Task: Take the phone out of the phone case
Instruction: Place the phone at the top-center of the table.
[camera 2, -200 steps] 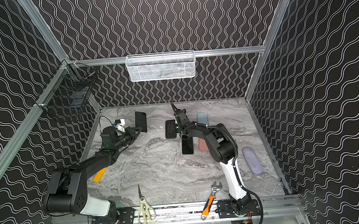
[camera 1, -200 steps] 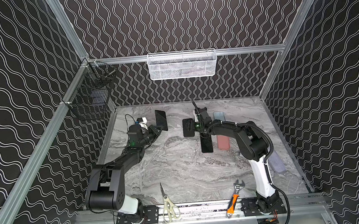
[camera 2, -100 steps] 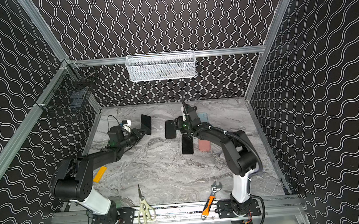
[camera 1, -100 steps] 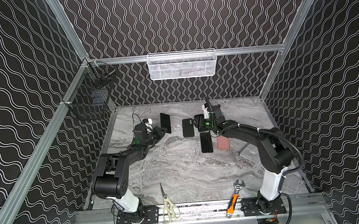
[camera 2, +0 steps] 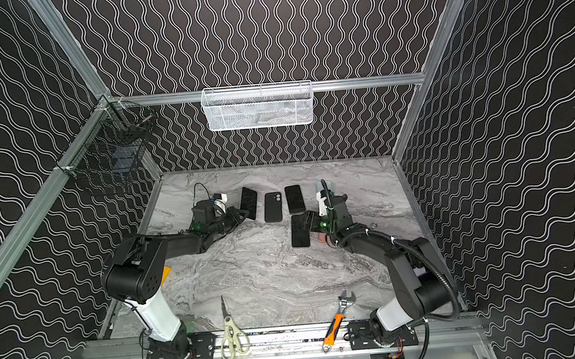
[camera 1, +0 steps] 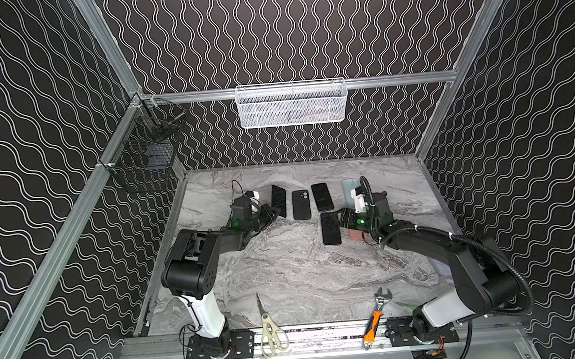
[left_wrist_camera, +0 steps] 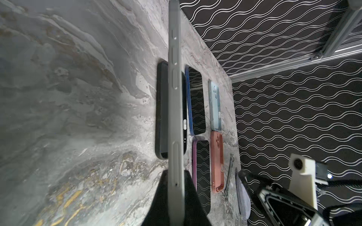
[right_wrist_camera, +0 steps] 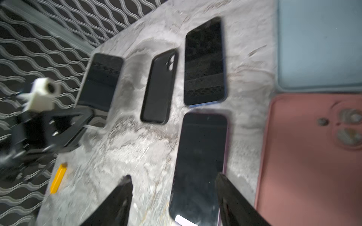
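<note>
My left gripper is shut on a grey-edged phone, holding it upright on edge above the table. The empty black phone case lies flat just right of it, untouched. Further right, my right gripper is open and hovers over the far end of a purple-edged phone, with nothing between its fingers.
A blue-edged phone, a light blue case and a pink case lie by the right gripper. Scissors and a wrench sit at the front edge. A white mesh basket hangs on the back wall.
The right gripper pulled away from the black case, moving right and nearer, over the purple-edged phone. The left gripper carried the upright phone a little to the right.
</note>
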